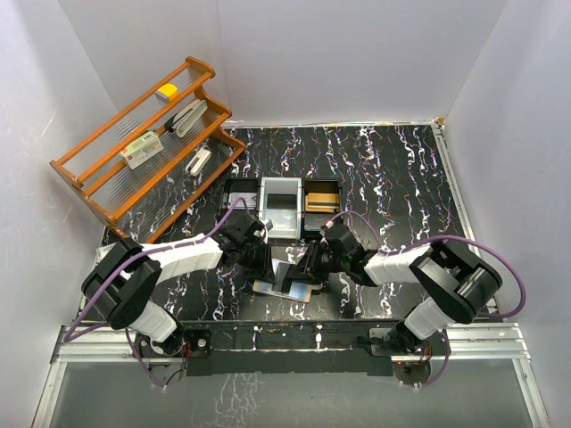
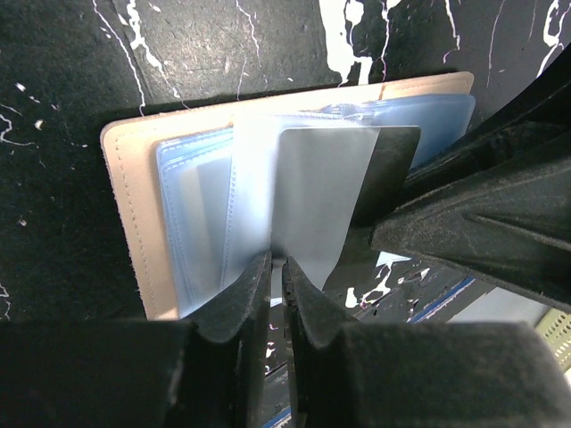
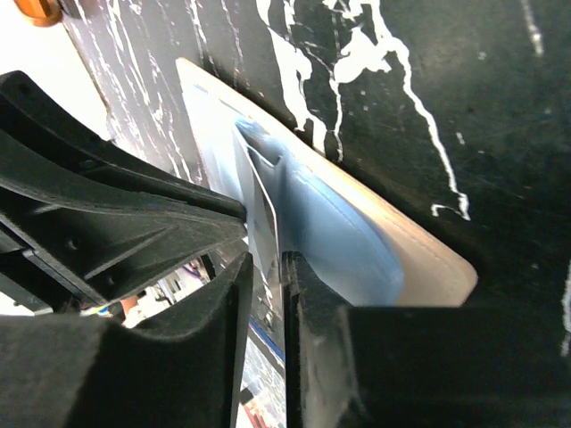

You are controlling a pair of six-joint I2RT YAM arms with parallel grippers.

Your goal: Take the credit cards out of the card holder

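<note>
Centrally, card holder (image 2: pixel 120 205) on marbled, white-walled tabletop (image 1: pixel 393 178).

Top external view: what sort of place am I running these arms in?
Probably a lab robot test cell: plain white walls box in the black marbled tabletop, an aluminium rail runs along its near edge, and a wooden rack stands at the back left.

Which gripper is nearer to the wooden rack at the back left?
Left. The left gripper, at the card holder, lies to the right of the wooden rack; the right gripper faces it from farther right.
</note>
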